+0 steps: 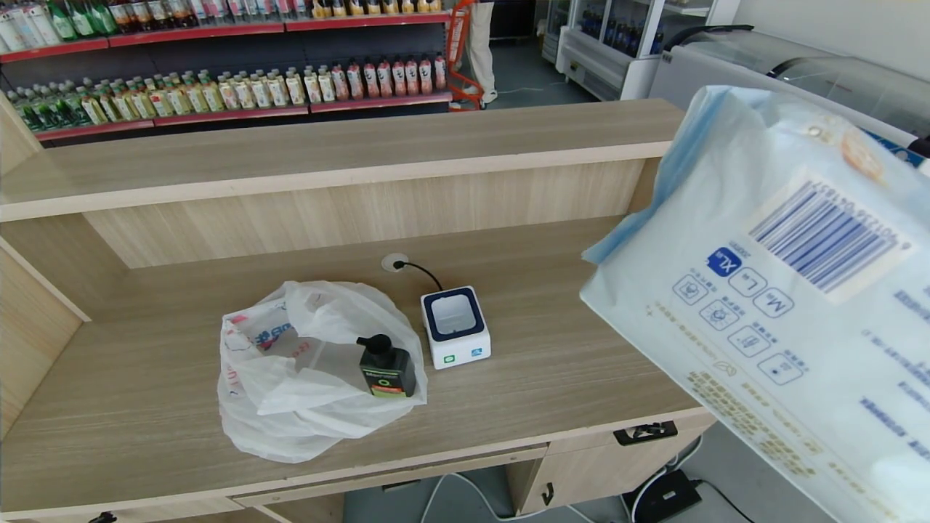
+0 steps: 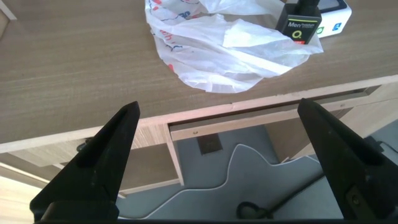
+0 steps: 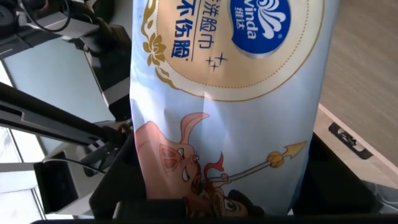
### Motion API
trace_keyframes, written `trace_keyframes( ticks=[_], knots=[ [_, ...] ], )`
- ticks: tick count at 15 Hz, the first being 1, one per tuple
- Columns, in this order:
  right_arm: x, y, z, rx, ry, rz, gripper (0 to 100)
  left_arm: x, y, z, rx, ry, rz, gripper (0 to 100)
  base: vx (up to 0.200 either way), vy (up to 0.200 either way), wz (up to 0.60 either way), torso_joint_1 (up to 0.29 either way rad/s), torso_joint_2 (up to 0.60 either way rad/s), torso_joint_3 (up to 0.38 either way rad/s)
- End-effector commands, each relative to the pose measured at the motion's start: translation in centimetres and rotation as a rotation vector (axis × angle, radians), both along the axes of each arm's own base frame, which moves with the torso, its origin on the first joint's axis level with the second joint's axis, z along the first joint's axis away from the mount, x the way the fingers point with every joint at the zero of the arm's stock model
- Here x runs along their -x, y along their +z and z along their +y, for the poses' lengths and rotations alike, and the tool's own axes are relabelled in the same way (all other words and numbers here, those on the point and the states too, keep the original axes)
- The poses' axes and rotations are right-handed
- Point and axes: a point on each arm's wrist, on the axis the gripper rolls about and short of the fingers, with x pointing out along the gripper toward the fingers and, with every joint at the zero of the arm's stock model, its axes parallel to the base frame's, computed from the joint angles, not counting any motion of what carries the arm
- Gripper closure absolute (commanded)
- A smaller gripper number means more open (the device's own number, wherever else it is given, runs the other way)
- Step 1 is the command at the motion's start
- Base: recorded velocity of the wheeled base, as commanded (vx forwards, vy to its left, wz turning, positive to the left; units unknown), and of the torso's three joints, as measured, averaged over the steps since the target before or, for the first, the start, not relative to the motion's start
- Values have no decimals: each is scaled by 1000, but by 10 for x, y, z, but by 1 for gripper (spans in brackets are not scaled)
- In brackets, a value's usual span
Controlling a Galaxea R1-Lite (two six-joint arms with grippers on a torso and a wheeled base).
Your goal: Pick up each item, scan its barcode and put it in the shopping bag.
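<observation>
Right claw (image 3: 224, 190) is grasping one blue-white pack (image 1: 785, 290), holding it in the air at 3 o'clock of the one scanner (image 1: 455, 327), barcode showing. One shopping bag (image 1: 290, 407) is lying at the scanner's 9 o'clock, with one black pump bottle (image 1: 386, 367) standing on its plastic. Left claw (image 2: 214, 162) is hanging released off the counter (image 1: 545, 378) front edge.
</observation>
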Motion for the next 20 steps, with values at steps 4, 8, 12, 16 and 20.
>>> trace_keyframes(
  ticks=[4,8,12,16,20],
  knots=[
    [-7,-9,6,-7,7,-6,100,0,0,0,0,-1,1,0,0,0,0,0,0,0],
    [-4,-9,4,-8,12,-18,100,0,0,0,0,-1,1,0,0,0,0,0,0,0],
    [3,-13,0,0,21,-25,100,0,0,0,0,1,1,0,0,0,0,0,0,0],
    [2,-17,1,27,-17,-38,100,0,0,0,0,-1,1,0,0,0,0,0,0,0],
    [3,-16,3,44,-22,-49,100,0,0,0,0,-1,1,0,0,0,0,0,0,0]
  ],
)
